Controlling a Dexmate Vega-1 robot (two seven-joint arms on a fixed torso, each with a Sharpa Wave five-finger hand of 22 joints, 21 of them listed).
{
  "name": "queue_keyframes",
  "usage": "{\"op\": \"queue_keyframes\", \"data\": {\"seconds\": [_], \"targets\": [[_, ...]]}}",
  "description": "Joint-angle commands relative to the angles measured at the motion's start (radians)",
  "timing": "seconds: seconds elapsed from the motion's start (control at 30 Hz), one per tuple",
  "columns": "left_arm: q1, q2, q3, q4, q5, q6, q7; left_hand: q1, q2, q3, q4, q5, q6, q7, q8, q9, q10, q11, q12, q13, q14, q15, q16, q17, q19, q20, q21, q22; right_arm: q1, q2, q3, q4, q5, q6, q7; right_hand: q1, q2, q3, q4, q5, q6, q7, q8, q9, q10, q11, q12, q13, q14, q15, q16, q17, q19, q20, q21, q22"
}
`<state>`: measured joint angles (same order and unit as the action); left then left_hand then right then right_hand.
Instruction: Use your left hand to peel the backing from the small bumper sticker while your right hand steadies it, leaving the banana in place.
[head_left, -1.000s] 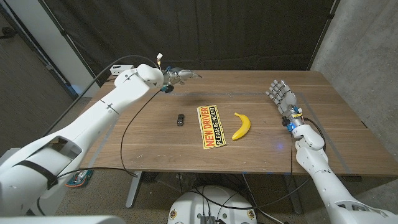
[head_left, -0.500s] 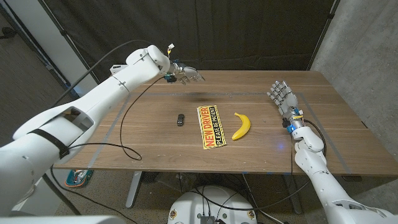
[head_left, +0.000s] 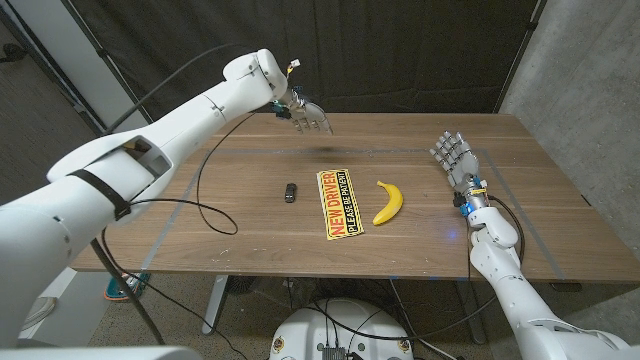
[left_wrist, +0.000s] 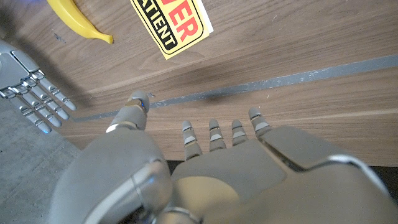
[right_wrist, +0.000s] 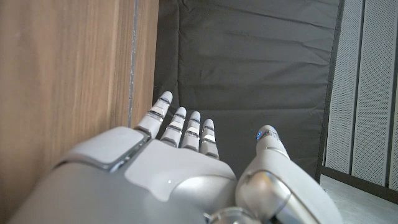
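Hovering above the far edge of the table, the left hand hangs with fingers spread and nothing in them, well apart from the sticker it must peel (probably only starting its reach). The right hand stands near the table's right side, fingers apart and empty, well apart from the sticker too, so nothing steadies it yet. One yellow sticker lies flat mid-table, backing apparently untouched. One banana lies just beside it on its right, not touching. One small dark object sits near the sticker's other side; I cannot tell what it is.
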<state>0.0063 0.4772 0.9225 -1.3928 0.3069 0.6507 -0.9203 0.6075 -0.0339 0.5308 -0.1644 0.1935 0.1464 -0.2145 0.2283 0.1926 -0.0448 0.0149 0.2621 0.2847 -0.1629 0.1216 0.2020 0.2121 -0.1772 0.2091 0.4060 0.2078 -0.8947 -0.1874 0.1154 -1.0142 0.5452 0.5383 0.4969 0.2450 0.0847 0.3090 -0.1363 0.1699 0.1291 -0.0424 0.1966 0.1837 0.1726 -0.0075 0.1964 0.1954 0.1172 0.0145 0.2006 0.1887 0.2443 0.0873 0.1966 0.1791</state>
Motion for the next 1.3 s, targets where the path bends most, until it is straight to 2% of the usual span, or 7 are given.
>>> {"op": "queue_keyframes", "data": {"seconds": [0.03, 0.17, 0.57, 0.67, 0.87, 1.03, 1.3], "targets": [[-0.082, -0.072, 0.09, 0.073, 0.151, -0.054, -0.132, 0.042, 0.012, 0.006, -0.006, 0.011, -0.005, -0.006, -0.007, 0.003, -0.028, -0.007, -0.006, 0.009, -0.026, 0.003, -0.003, 0.002, -0.135, 0.004, 0.003, 0.005, 0.004, 0.024, 0.017, 0.032, 0.013, 0.032, 0.018, -0.005, -0.007, -0.004, 0.003, 0.007, 0.011, 0.001, 0.005, 0.005, 0.009, -0.002, 0.007, 0.001, 0.015, -0.004, 0.007, 0.002, 0.006, -0.003, 0.009, 0.002], [-0.085, -0.089, 0.112, 0.065, 0.207, -0.069, -0.14, 0.059, 0.016, 0.007, -0.006, 0.014, -0.008, -0.006, -0.009, 0.004, -0.037, -0.003, -0.007, 0.012, -0.034, 0.004, -0.004, 0.001, -0.127, 0.004, 0.005, 0.005, 0.001, 0.028, 0.021, 0.034, 0.015, 0.039, 0.022, -0.008, -0.007, -0.006, 0.005, 0.007, 0.014, 0.002, 0.005, 0.005, 0.012, 0.001, 0.007, 0.001, 0.016, -0.003, 0.007, 0.002, 0.008, -0.004, 0.01, 0.002], [-0.081, -0.145, 0.176, 0.048, 0.369, -0.158, -0.153, 0.094, -0.034, -0.032, 0.001, 0.025, -0.097, -0.005, -0.036, 0.006, -0.091, 0.008, -0.013, 0.028, -0.072, 0.001, -0.007, 0.001, -0.124, 0.006, 0.0, 0.005, 0.001, 0.05, 0.039, 0.066, 0.039, 0.076, 0.058, -0.011, -0.006, -0.007, 0.007, 0.007, 0.02, 0.002, 0.007, 0.005, 0.019, 0.003, 0.009, 0.001, 0.024, -0.002, 0.01, 0.002, 0.01, -0.004, 0.01, 0.002], [-0.08, -0.161, 0.184, 0.054, 0.398, -0.185, -0.161, 0.084, -0.059, -0.061, 0.012, 0.02, -0.116, -0.004, -0.029, 0.012, -0.111, 0.007, -0.009, 0.038, -0.089, 0.002, -0.007, 0.006, -0.164, 0.004, -0.019, 0.005, 0.001, 0.056, 0.041, 0.071, 0.042, 0.085, 0.071, -0.011, -0.006, -0.008, 0.007, 0.007, 0.023, 0.002, 0.007, 0.005, 0.021, 0.003, 0.009, 0.001, 0.026, -0.002, 0.01, 0.002, 0.011, -0.004, 0.011, 0.002], [-0.078, -0.193, 0.204, 0.081, 0.456, -0.229, -0.177, 0.088, -0.032, -0.07, 0.025, 0.005, -0.141, 0.0, -0.02, 0.024, -0.163, 0.021, -0.012, 0.052, -0.133, 0.015, -0.011, 0.014, -0.22, 0.005, -0.042, 0.008, 0.015, 0.067, 0.035, 0.102, 0.036, 0.125, 0.101, -0.013, -0.007, -0.008, 0.008, 0.007, 0.026, 0.003, 0.007, 0.005, 0.027, 0.008, 0.01, 0.001, 0.029, 0.0, 0.01, 0.002, 0.013, -0.002, 0.011, 0.002], [-0.054, -0.192, 0.228, 0.049, 0.547, -0.244, -0.162, 0.098, -0.017, -0.069, 0.024, -0.003, -0.158, 0.002, -0.017, 0.032, -0.187, 0.032, -0.014, 0.059, -0.16, 0.03, -0.014, 0.017, -0.242, 0.006, -0.051, 0.011, 0.024, 0.078, 0.028, 0.115, 0.034, 0.172, 0.124, -0.014, -0.007, -0.009, 0.008, 0.008, 0.028, 0.004, 0.008, 0.005, 0.029, 0.012, 0.011, 0.001, 0.029, 0.001, 0.009, 0.001, 0.014, -0.001, 0.011, 0.002], [0.013, -0.159, 0.235, -0.042, 0.684, -0.274, -0.112, 0.084, -0.034, -0.087, 0.027, -0.005, -0.147, 0.001, -0.001, 0.041, -0.192, 0.032, -0.007, 0.068, -0.168, 0.031, -0.009, 0.021, -0.258, 0.007, -0.057, 0.014, 0.014, 0.075, -0.007, 0.081, 0.032, 0.217, 0.143, -0.016, -0.008, -0.009, 0.008, 0.008, 0.031, 0.003, 0.008, 0.005, 0.034, 0.018, 0.011, 0.001, 0.033, 0.001, 0.009, 0.001, 0.014, -0.001, 0.011, 0.002]]}}
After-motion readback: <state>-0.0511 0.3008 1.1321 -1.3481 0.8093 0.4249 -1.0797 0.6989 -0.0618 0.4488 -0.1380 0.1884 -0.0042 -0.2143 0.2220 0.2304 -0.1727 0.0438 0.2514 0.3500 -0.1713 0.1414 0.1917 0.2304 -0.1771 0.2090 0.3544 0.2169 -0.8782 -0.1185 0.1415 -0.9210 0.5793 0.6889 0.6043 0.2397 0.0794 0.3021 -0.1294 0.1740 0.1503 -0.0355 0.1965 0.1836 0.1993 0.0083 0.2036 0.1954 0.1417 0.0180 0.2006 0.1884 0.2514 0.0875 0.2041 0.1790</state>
